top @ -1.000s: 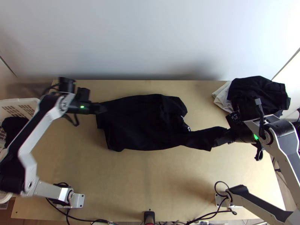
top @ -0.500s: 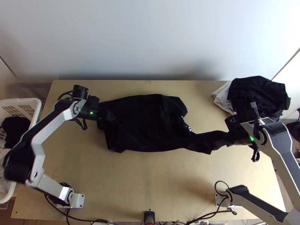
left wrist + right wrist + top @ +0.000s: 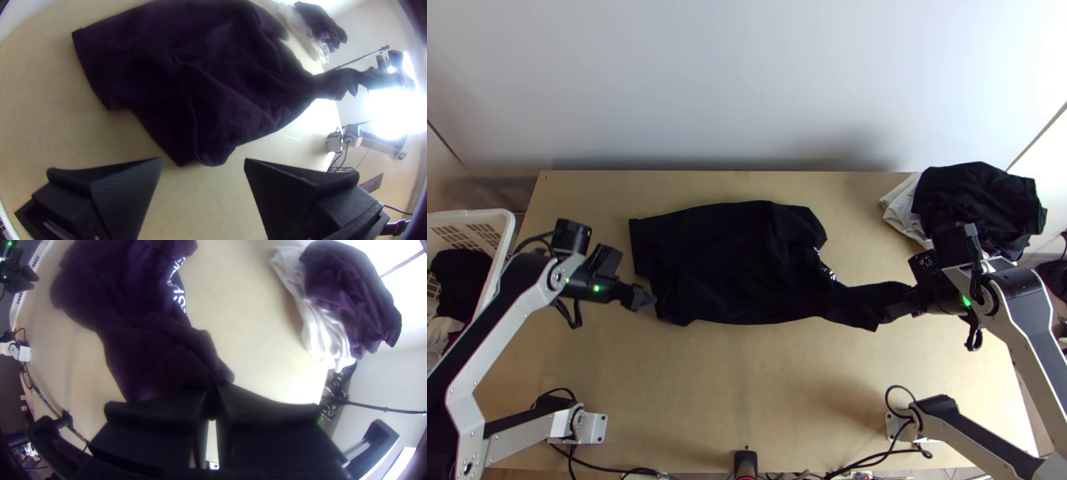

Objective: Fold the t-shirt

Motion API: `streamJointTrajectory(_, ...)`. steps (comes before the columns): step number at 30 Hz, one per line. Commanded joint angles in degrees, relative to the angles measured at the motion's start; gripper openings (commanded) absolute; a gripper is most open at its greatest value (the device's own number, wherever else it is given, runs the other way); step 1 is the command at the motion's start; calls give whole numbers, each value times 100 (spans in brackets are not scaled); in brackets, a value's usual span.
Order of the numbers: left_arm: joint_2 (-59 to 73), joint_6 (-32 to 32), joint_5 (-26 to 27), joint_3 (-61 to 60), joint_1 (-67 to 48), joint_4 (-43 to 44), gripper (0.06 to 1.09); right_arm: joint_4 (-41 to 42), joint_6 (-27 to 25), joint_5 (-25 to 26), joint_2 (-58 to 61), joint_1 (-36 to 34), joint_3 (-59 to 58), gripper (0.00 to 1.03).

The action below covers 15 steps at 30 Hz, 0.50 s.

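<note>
On the wooden counter [image 3: 747, 384], a crumpled dark and white cloth pile [image 3: 979, 192] is lying at the far right corner; a slotted basket [image 3: 506, 240] is standing at the left edge. Between them, the black t-shirt [image 3: 731, 264] is lying rumpled, the right gripper [image 3: 895, 308] pinching its right end. Beside it, the left gripper [image 3: 647, 298] is holding its fingers spread.

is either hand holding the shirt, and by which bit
The right hand grips the black t-shirt by its narrow drawn-out end; the left hand holds nothing.
</note>
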Motion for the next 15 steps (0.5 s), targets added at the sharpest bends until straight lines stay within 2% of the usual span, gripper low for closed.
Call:
streamJointTrajectory(1, -435, 144, -105, -648, -141, 276, 91, 2, 15, -2, -92, 0, -38, 3)
streamJointTrajectory(15, 119, -418, -896, -604, -809, 1041, 91, -51, 15, -2, -320, -97, -73, 3)
